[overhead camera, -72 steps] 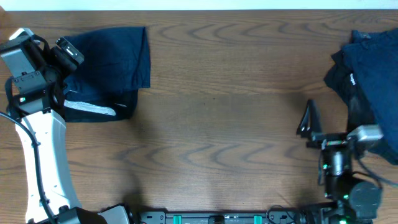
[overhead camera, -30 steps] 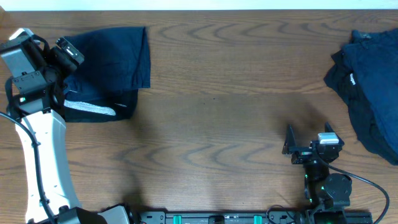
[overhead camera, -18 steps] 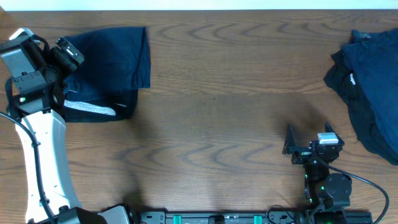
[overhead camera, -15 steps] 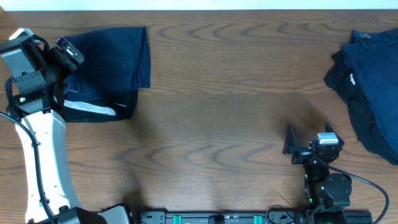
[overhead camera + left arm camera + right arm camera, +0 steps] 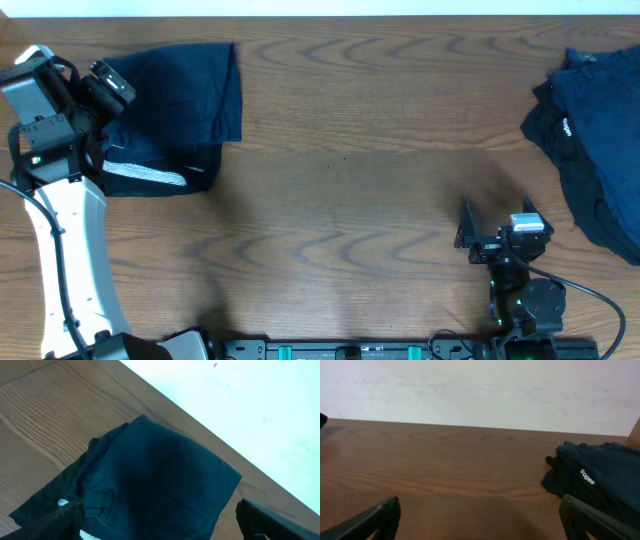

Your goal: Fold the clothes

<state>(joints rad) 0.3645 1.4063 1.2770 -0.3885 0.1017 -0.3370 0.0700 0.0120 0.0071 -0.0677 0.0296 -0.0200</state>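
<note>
A folded navy garment [image 5: 185, 95] lies at the table's back left, on top of a black piece with a whitish-grey band [image 5: 150, 177]. My left gripper [image 5: 108, 84] hovers open over the stack's left edge. In the left wrist view the navy garment [image 5: 160, 475] fills the space below the left gripper [image 5: 160, 525], and nothing is held. A loose pile of dark clothes [image 5: 595, 120] with a small white mark [image 5: 566, 127] sits at the back right. My right gripper [image 5: 495, 225] stands open near the front edge, apart from the pile. The right wrist view shows the right gripper [image 5: 480, 525] empty over bare wood and the pile [image 5: 600, 480] ahead to the right.
The wooden table [image 5: 350, 200] stretches between the two heaps of cloth. The left arm's white link [image 5: 70, 250] runs along the left side. A pale wall [image 5: 480, 390] rises beyond the table's far edge.
The right arm has come straight down, empty, and then stayed still. The left arm has not moved.
</note>
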